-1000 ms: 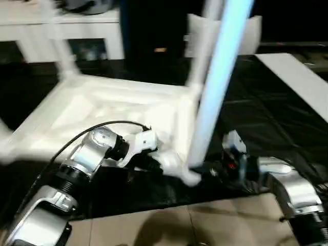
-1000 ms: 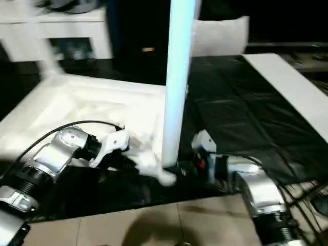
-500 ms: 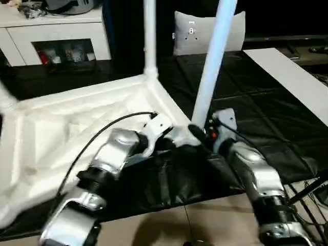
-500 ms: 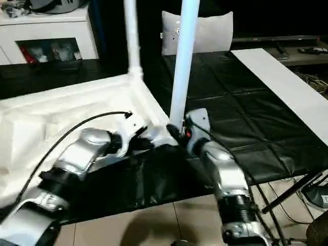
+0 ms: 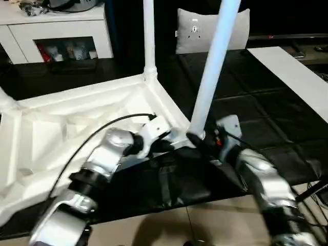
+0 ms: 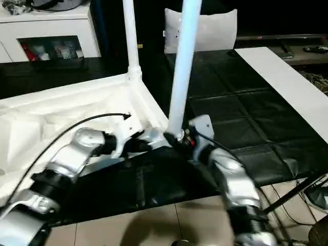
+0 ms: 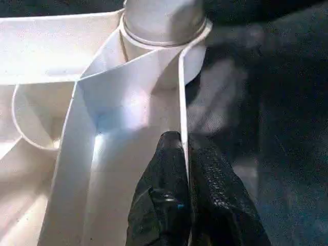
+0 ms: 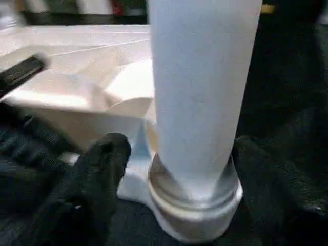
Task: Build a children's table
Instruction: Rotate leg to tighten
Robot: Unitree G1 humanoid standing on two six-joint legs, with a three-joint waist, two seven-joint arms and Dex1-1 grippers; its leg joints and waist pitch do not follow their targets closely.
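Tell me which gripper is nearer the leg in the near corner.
Right. The right gripper has one finger on each side of the leg; the left gripper pinches the tabletop's rim beside it.

Black mat [image 5: 266, 128] over tiled floor [image 5: 154, 230], white cabinet [image 5: 56, 25] behind (cushion [image 5: 212, 31] beside)

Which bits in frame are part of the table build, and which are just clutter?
Job:
- table top, upside down
- near leg, standing in its corner socket
- far leg, standing in its corner socket

Lying about:
- cushion
- white cabinet
- black mat
- white board
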